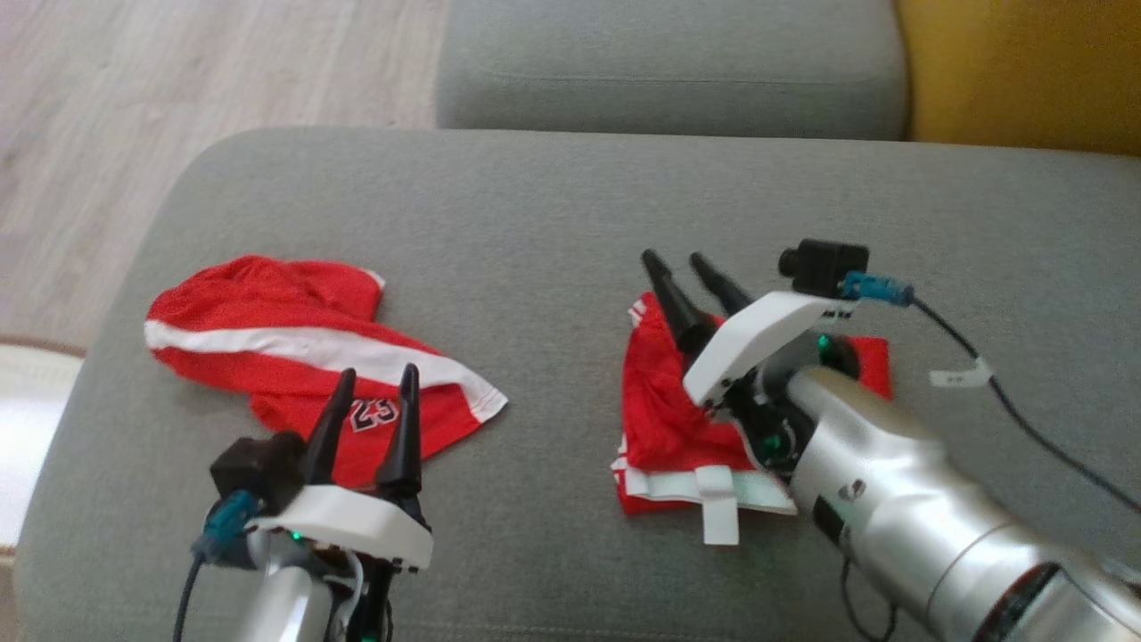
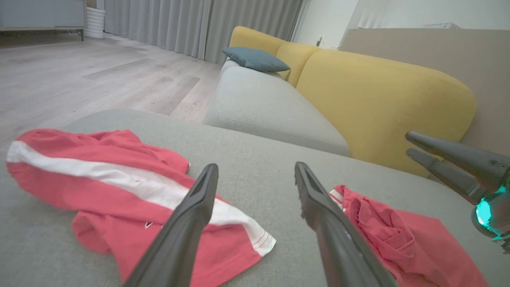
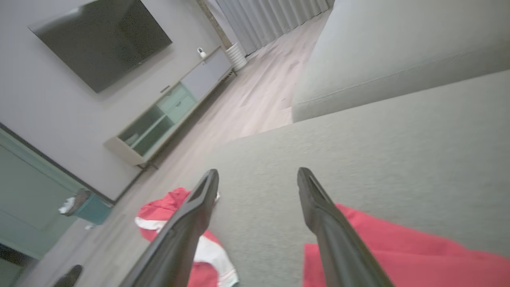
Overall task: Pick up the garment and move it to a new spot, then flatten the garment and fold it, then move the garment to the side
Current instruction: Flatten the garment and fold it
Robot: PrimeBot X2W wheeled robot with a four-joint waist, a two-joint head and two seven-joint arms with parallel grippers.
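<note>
- Head view: a grey sofa cushion (image 1: 535, 205) spans the frame, with two red garments lying on it, well apart.
- Right of centre lies the folded red garment (image 1: 660, 419), a compact bundle with a white band along its lower edge.
- The right gripper (image 1: 673, 259) reaches over that bundle from the lower right. Its two dark fingers are spread apart with nothing between them, and their tips point to the upper left, past the cloth's edge.
- Whether those fingers touch the cloth, I cannot tell.
- At centre left lies the crumpled red garment (image 1: 267, 330), crossed by a broad white stripe.
- The left gripper (image 1: 379, 373) hovers at the lower left, fingers parted and empty, tips over the crumpled garment's lower edge.
- Left wrist view: a yellow sofa back (image 2: 378, 95) rises at the right.
</note>
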